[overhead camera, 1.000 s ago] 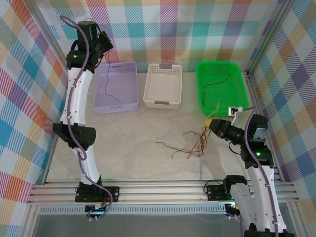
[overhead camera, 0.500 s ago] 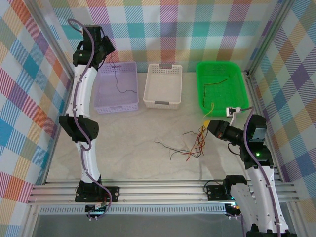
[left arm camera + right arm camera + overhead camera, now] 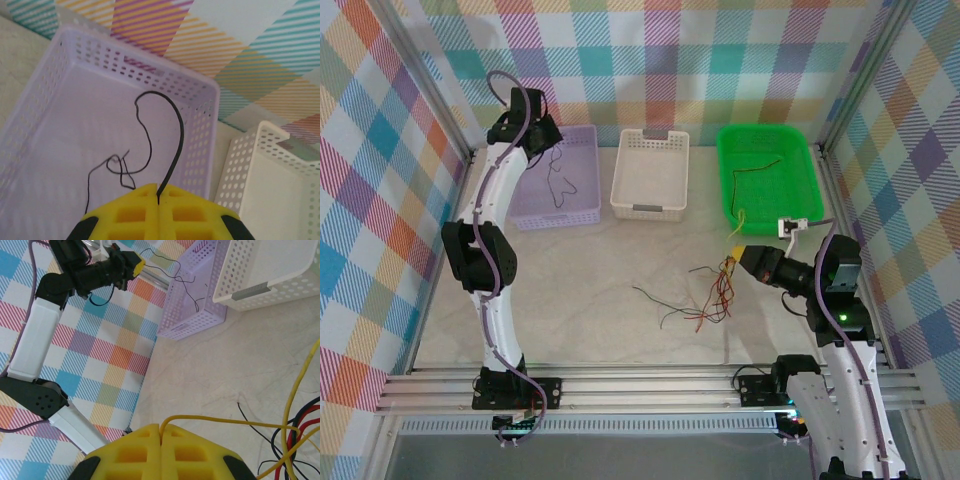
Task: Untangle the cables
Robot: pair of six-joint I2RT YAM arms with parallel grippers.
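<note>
The cables form a loose tangle (image 3: 715, 290) of red, orange-yellow and black wires right of the table's centre. My right gripper (image 3: 734, 257) sits at the tangle's upper right. In the right wrist view its yellow fingers (image 3: 190, 450) are shut on a yellow cable (image 3: 225, 421), which curves out to the right. Over the purple basket (image 3: 582, 205) at the back left, my left gripper (image 3: 551, 139) is shut on one black cable (image 3: 179, 130). That cable loops up from the jaws, and its free end coils on the basket floor (image 3: 60, 150).
A white basket (image 3: 650, 175) stands in the back middle and a green basket (image 3: 800, 205) at the back right with a thin dark cable (image 3: 760, 168) inside. Loose black wire ends (image 3: 655, 295) trail left of the tangle. Checked walls close in the table.
My left arm has swung right and down over the purple basket, and the black cable has settled deeper into it. The right gripper has crept slightly up with the yellow cable.
</note>
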